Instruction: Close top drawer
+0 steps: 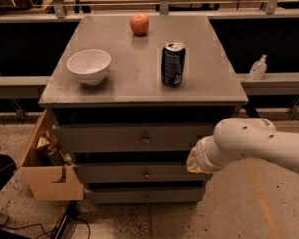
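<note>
Clutter fills a tan open box point(54, 182) that sits low against the left side of the grey cabinet point(139, 86). On the cabinet top I see a white bowl point(88, 65) at the left. A red apple point(139, 24) lies further back near the middle, and a dark soda can point(173, 63) stands upright a little right of the middle, well apart from both.

Under the top, the top drawer point(104, 139) shows its wide grey front with one small round knob point(145, 140) in the centre, and a dark gap runs above this front. Two lower drawer fronts follow beneath it.

The gripper point(194, 162) is at the right end of the drawer fronts, about level with the gap under the top drawer. It is shut, but I cannot tell whether it is holding something. The white arm point(259, 142) leads away to the right edge. Behind it, a small pump bottle point(258, 67) stands on a ledge.
</note>
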Controlling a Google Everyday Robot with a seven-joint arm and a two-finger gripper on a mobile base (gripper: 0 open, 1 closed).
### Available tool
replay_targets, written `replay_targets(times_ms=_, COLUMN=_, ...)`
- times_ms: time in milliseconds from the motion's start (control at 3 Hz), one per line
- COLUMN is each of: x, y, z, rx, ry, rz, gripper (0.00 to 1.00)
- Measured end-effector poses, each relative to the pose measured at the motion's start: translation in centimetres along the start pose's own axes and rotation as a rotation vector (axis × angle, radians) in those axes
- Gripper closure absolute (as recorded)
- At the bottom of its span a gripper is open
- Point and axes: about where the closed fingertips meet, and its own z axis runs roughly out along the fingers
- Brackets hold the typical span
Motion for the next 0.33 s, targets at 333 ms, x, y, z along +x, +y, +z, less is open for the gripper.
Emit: replay_targets(times_ms=333, x=1.79, y=2.16, z=-5.51, rx=0.04, ry=0.025, rz=0.053, gripper=1.0)
